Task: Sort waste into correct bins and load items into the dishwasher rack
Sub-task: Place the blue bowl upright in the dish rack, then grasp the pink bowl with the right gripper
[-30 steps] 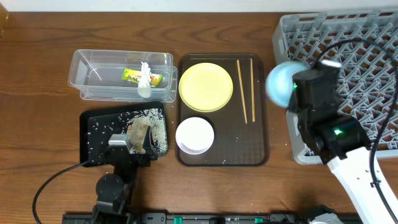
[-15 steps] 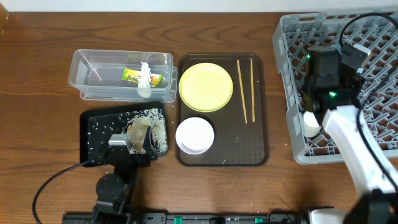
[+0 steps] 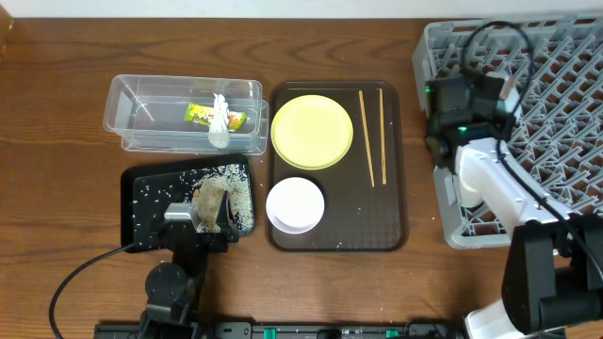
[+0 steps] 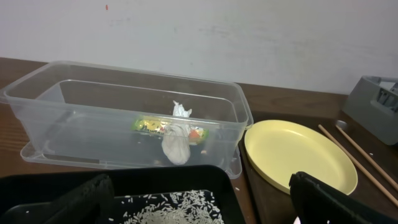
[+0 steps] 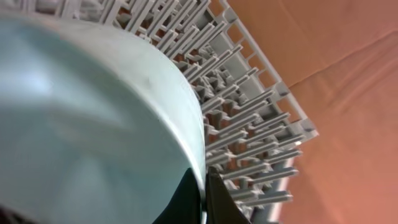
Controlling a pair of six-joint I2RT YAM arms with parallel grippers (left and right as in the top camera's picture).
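Note:
My right gripper (image 5: 202, 186) is shut on the rim of the light blue bowl (image 5: 81, 112), holding it among the pegs of the grey dishwasher rack (image 3: 556, 113). In the overhead view the right wrist (image 3: 464, 99) hides the bowl. My left gripper (image 4: 205, 205) is open and empty over the black tray (image 3: 141, 217), which holds the rice scraps (image 3: 231, 184). The clear tub (image 3: 141, 94) holds the wrapper (image 3: 198, 113) and tissue (image 3: 220, 127). The yellow plate (image 3: 312, 131), white bowl (image 3: 295, 205) and chopsticks (image 3: 367, 137) lie on the brown tray (image 3: 386, 226).
The brown serving tray sits between the bins and the rack. The rack's left wall (image 3: 429, 113) is close to the right arm. A few rice grains lie on the brown tray and the table. Bare wood lies at the far left.
The right arm carried the light blue bowl from above the rack's left edge down into the rack, where the arm now hides it from above. The left arm has not moved.

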